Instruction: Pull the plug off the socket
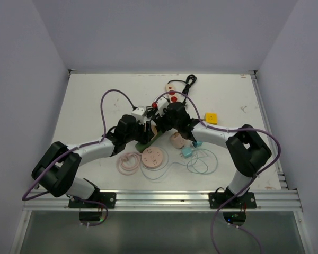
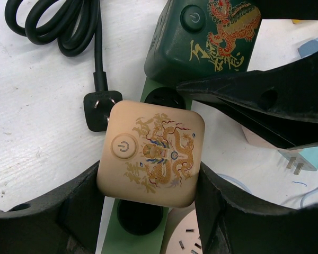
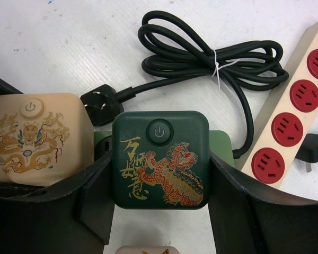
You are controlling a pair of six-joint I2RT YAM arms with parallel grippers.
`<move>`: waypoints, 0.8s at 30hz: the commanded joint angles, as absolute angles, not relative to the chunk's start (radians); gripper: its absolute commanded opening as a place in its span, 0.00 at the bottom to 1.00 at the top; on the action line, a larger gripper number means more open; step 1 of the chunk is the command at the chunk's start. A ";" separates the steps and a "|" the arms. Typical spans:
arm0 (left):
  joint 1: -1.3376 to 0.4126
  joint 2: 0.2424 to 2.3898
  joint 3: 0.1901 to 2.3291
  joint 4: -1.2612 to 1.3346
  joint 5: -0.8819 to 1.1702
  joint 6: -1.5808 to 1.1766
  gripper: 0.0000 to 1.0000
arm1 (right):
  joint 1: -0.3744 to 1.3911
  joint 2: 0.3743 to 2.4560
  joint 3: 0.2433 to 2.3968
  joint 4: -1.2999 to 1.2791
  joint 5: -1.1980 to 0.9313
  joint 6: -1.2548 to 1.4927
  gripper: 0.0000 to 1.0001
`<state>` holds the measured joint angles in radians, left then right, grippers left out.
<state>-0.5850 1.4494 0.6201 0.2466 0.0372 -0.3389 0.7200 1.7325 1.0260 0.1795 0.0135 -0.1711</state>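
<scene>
Clamping tan plug (image 2: 151, 153), left hand (image 2: 148, 182), green plug (image 2: 201, 39) beside

Power strip (image 2: 148, 235) sits mid-table (image 1: 95, 100) with two cube plugs side by side on it. The near plug (image 2: 151, 153) is between the left gripper (image 2: 148, 206) fingers, the far plug (image 3: 160, 159) between the right gripper (image 3: 161, 196) fingers, both fingers touching each. A loose corded plug (image 2: 98, 111) lies on the table just beside the strip, its coiled cord (image 3: 212, 58) behind. Second strip (image 3: 291, 121) is right of the far plug. Round socket (image 1: 152, 157) is in front, with a cable coil (image 1: 129, 162) just to its left.
</scene>
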 commanded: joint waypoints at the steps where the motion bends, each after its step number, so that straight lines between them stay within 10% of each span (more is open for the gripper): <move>1: -0.555 1.502 0.626 0.186 -0.150 -0.371 0.00 | 0.767 1.626 1.042 0.225 -0.071 -0.146 0.12; 15: -0.604 1.480 0.650 0.134 -0.279 -0.331 0.00 | 0.696 1.870 1.390 0.003 -0.064 0.061 0.11; 24: -0.612 1.520 0.681 0.104 -0.284 -0.348 0.00 | 0.699 1.666 1.119 0.228 -0.081 -0.073 0.15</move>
